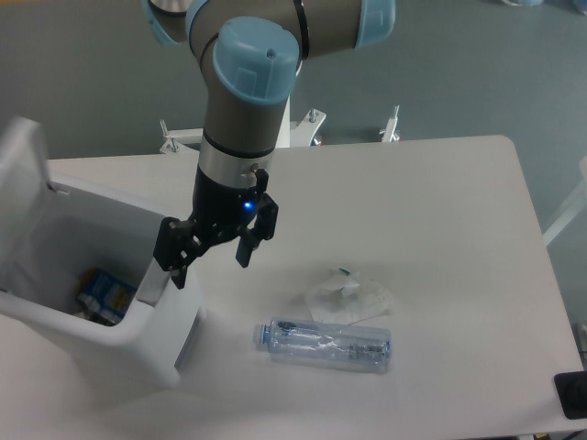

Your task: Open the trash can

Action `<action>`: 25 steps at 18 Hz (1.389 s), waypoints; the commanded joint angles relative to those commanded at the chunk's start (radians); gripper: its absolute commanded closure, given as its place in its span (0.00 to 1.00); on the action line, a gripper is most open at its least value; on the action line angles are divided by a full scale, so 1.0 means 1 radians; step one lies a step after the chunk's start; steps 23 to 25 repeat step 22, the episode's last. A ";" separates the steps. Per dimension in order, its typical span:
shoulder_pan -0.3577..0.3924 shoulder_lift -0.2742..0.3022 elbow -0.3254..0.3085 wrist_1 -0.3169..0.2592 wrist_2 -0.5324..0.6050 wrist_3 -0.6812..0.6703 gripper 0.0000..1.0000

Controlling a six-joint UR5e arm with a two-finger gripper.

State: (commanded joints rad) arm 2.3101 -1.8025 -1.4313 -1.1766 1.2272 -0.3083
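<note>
The trash can (138, 330) is a large white boxy bin at the left of the table. Its lid (20, 174) stands raised at the far left, so the inside shows, with blue and white rubbish (103, 293) at the bottom. My gripper (213, 258) hangs from the arm just above the bin's right rim. Its black fingers (248, 249) are spread apart and hold nothing. One finger sits over the rim; I cannot tell whether it touches.
A clear plastic bottle (323, 345) lies on its side on the white table (440, 202), right of the bin. A crumpled white wrapper (350, 298) lies just behind the bottle. A dark object (573, 394) sits at the table's front right corner.
</note>
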 joint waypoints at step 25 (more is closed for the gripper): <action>0.294 0.006 0.017 -0.035 0.462 1.226 0.00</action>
